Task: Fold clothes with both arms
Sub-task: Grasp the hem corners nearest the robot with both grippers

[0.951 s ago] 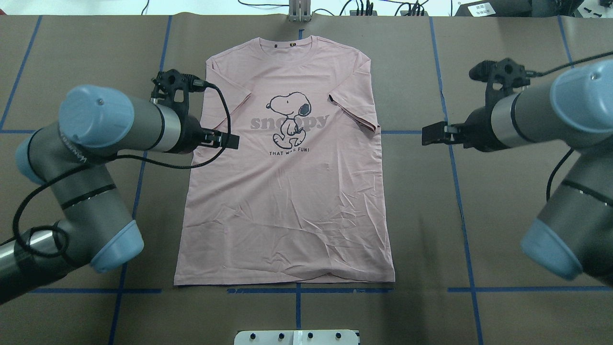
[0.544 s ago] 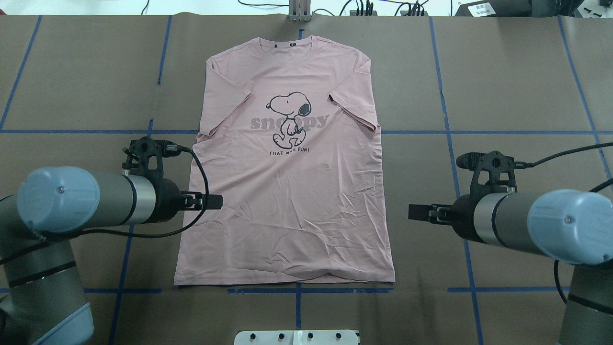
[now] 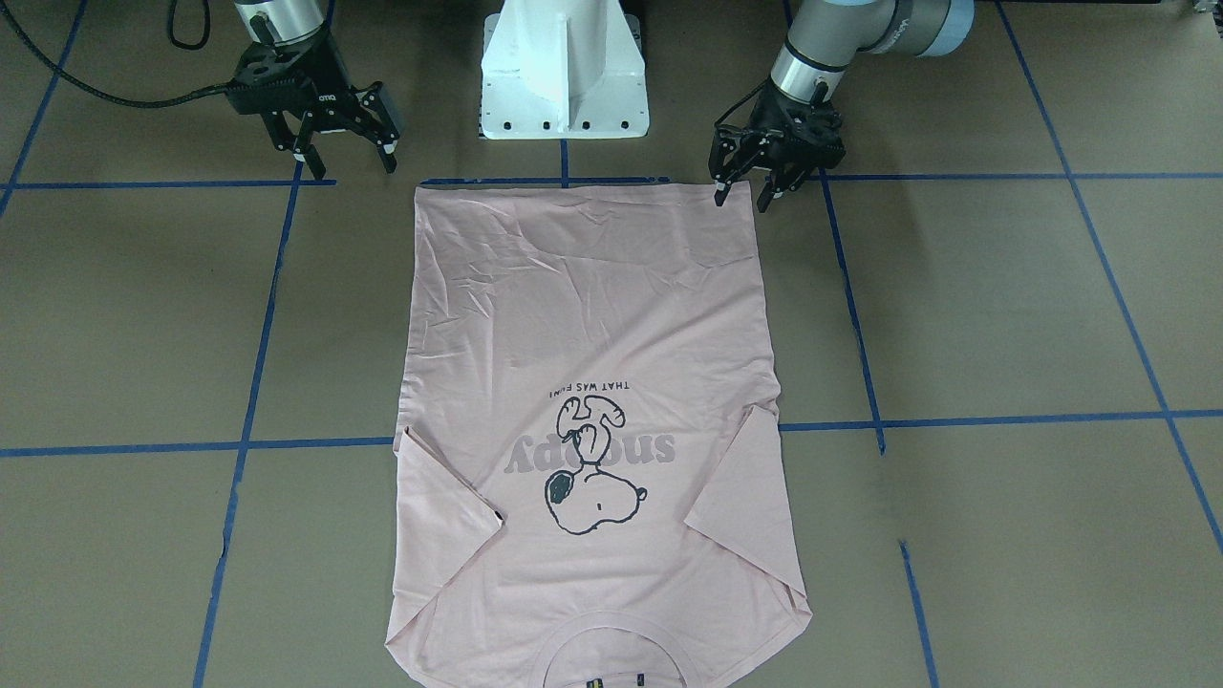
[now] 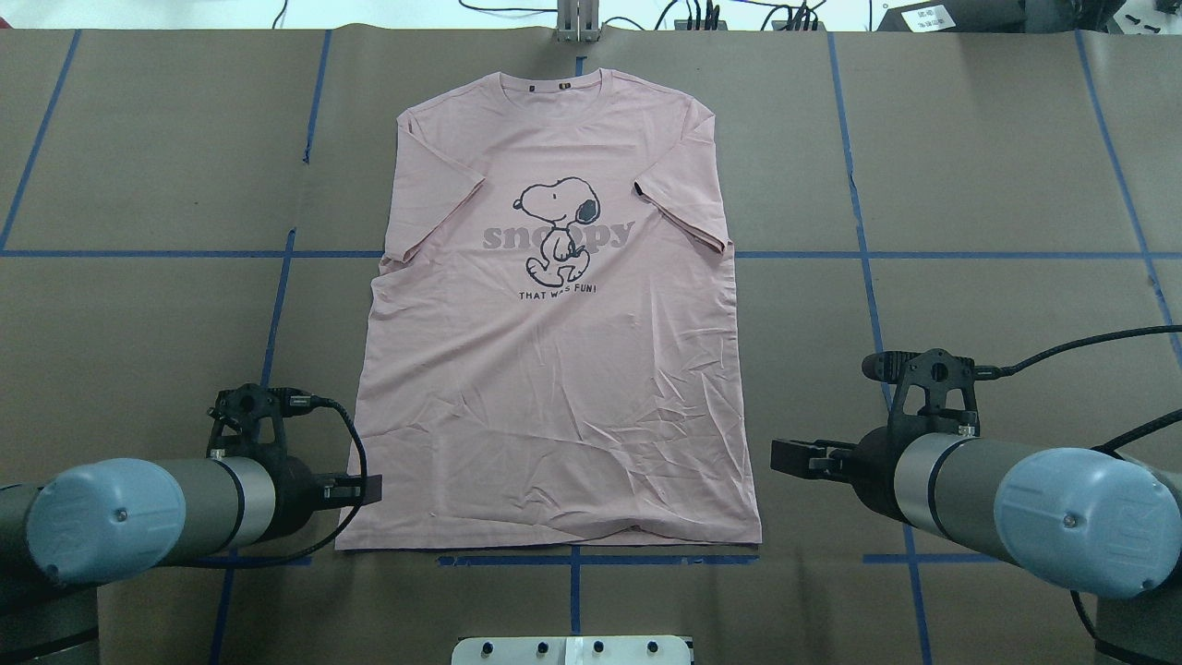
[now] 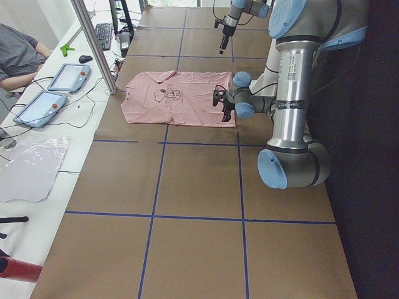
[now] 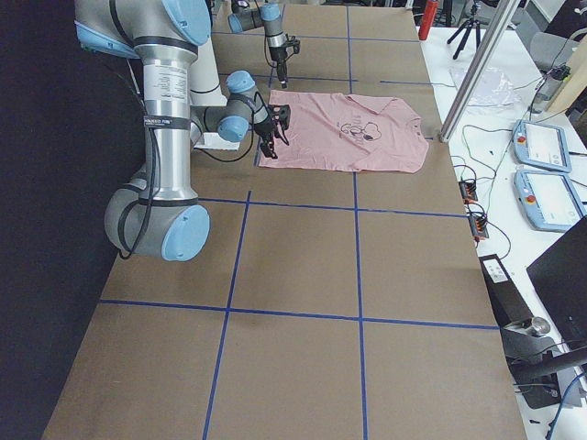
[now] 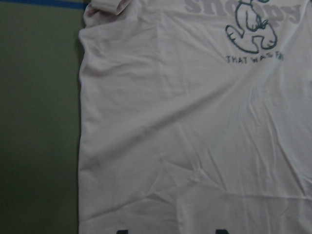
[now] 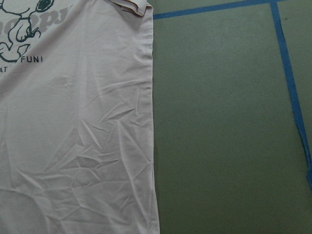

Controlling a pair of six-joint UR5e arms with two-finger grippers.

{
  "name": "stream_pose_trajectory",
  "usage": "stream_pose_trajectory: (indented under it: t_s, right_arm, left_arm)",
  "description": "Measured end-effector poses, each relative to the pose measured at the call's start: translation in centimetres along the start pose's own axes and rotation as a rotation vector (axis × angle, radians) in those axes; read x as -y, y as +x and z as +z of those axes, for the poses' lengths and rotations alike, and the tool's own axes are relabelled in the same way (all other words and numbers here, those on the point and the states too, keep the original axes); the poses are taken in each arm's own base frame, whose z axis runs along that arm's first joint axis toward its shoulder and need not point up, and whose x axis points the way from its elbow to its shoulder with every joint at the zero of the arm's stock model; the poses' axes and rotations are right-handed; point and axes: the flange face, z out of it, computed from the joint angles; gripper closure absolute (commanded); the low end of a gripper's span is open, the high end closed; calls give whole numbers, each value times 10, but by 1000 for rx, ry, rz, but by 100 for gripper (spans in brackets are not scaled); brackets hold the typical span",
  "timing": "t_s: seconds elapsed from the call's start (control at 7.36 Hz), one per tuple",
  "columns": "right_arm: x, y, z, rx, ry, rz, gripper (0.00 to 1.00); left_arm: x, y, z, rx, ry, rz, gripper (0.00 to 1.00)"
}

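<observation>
Across the table, facing the robot: the pale pink T-shirt [image 3: 592,315] lies flat and print-up on the brown table [image 3: 1003,306]. Its hem is toward the white pedestal base [image 3: 564,67] and its collar is farthest from it. The left gripper [image 3: 742,199] hangs at one hem corner with its jaws spread, holding nothing. The right gripper [image 3: 344,164] is spread wider, is also empty, and is apart from the other hem corner.
Overhead, from behind the robot: both arms reach in from the sides near the hem. The left gripper overlaps the cloth's edge. The right gripper sits just beside the opposite edge, off the cloth.
Side views: each near arm's gripper hangs by the hem end of the shirt. Whether either touches the cloth cannot be told.
Left wrist camera: one side edge of the shirt runs down the frame, with creased cloth on one side and bare table on the other.
Right wrist camera: the opposite side edge, creased cloth, and blue tape lines [image 8: 287,73] on the table.
Stage, as judged: approach to the hem corners, with no grasp made yet.
Risk, missed grasp: the right gripper, being off the cloth, could close on nothing.
Risk, single layer: a shallow pinch might catch only the top layer, so the back layer would drag and bunch.
Risk, skew: unevenly placed grips would lift the hem crooked and fold the shirt askew.
</observation>
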Motion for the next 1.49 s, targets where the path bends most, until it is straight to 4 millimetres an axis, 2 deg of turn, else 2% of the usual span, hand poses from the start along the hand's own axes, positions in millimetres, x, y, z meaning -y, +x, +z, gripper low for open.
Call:
stream_pose_trajectory:
  t_s: [0.14,0.54,1.49]
  right_arm:
    - [0,0,0,1,3,0,0]
    - [0,-1,-1,6,6,0,0]
    - [1,-1,-1,6,8,1,0]
  left_arm:
    - [-12,-1,5,11,-8,2,41]
    - [-30,-4,18,36,-30,-3,41]
    - [-40,-6,24,46,-46,2,55]
